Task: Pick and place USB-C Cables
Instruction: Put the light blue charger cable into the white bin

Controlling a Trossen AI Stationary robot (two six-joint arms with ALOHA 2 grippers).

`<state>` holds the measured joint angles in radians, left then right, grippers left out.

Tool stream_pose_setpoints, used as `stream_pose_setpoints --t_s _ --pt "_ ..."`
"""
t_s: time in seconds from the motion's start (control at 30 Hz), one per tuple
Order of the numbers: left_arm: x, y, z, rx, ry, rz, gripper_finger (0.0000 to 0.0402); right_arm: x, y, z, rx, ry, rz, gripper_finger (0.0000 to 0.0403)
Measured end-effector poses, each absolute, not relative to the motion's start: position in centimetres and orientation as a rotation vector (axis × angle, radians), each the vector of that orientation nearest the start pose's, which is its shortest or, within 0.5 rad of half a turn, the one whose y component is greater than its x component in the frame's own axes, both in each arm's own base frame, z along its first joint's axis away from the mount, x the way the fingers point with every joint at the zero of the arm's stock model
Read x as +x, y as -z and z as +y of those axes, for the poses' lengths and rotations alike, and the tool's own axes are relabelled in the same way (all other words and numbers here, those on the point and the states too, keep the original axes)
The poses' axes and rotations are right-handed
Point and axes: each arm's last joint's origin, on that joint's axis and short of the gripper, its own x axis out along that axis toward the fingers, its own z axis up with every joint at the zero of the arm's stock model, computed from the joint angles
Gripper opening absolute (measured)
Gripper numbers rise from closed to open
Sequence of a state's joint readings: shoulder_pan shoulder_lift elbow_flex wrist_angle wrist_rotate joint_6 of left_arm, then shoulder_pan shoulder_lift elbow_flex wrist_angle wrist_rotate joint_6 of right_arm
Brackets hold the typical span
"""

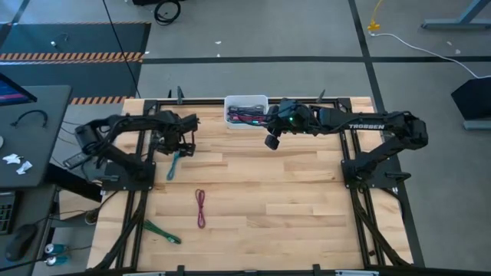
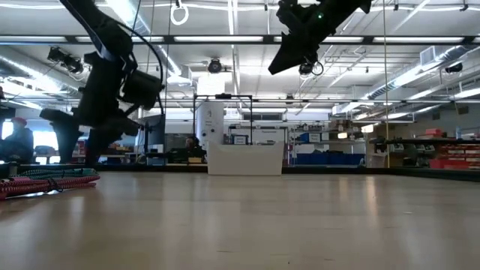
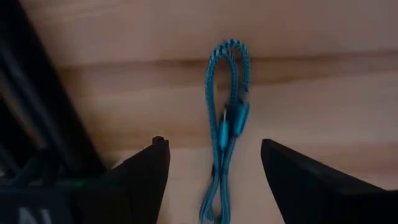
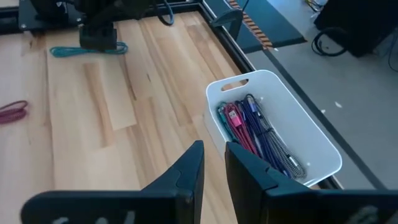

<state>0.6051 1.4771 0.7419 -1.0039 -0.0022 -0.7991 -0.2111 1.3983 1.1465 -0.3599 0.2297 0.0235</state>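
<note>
Left wrist view: left tool (image 3: 214,180) gapes astride braided teal cable (image 3: 226,124); right tool (image 4: 213,168) nearly closed.

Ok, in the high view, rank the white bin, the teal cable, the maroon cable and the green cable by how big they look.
1. White bin, clearly largest.
2. Maroon cable, green cable and teal cable: all similar in length, so no ranking among them. The left gripper covers one end of the teal cable, so its full length is unsure.
</note>
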Motion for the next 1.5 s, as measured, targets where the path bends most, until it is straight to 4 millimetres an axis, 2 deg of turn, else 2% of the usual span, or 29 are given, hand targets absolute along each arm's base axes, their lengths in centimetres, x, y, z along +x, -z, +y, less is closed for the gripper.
stream_pose_setpoints --t_s 0.23,0.37,0.6,0.7,0.8,0.9,1.03,1.17,1.3,1.43,1.5 --pt "16.2 -12.8 11.5 -1.071 -1.141 1.472 0.0214 29.7 -30.6 -7.0 0.008 0.431 0.614 0.0070" --pt "16.2 -12.5 11.5 -1.048 -1.104 1.474 0.0171 29.2 -31.0 -7.0 -0.011 0.437 0.612 0.0070" --pt "16.7 -12.9 11.8 -0.978 -1.029 1.470 0.0035 25.1 -34.4 -7.2 -0.012 0.516 0.538 0.0070" --pt "17.2 -13.8 12.0 -0.936 -1.005 1.418 0.0032 23.1 -35.6 -7.4 0.020 0.482 0.501 0.0070" --pt "18.4 -16.2 12.3 -0.917 -0.949 1.298 0.0028 21.6 -34.9 -7.6 0.119 0.397 0.484 0.0070" --pt "20.0 -19.6 12.2 -0.919 -0.841 1.128 0.0018 20.9 -32.2 -7.7 0.241 0.321 0.505 0.0071" --pt "22.6 -25.1 11.9 -0.864 -0.589 0.784 0.0012 21.4 -27.8 -7.7 0.394 0.207 0.457 0.0083" --pt "25.5 -30.4 11.0 -0.682 -0.249 0.422 0.0011 22.8 -24.4 -7.9 0.511 0.113 0.329 0.0114" --pt "27.4 -34.5 9.8 -0.566 -0.091 0.143 0.0012 24.9 -25.0 -8.7 0.570 0.049 0.081 0.0158" --pt "28.3 -36.6 9.3 -0.521 -0.096 0.028 0.0012 27.0 -27.4 -9.1 0.549 -0.016 -0.092 0.0202" --pt "28.4 -37.5 9.3 -0.511 -0.101 0.001 0.0012 27.9 -28.8 -9.1 0.521 -0.039 -0.126 0.0220"
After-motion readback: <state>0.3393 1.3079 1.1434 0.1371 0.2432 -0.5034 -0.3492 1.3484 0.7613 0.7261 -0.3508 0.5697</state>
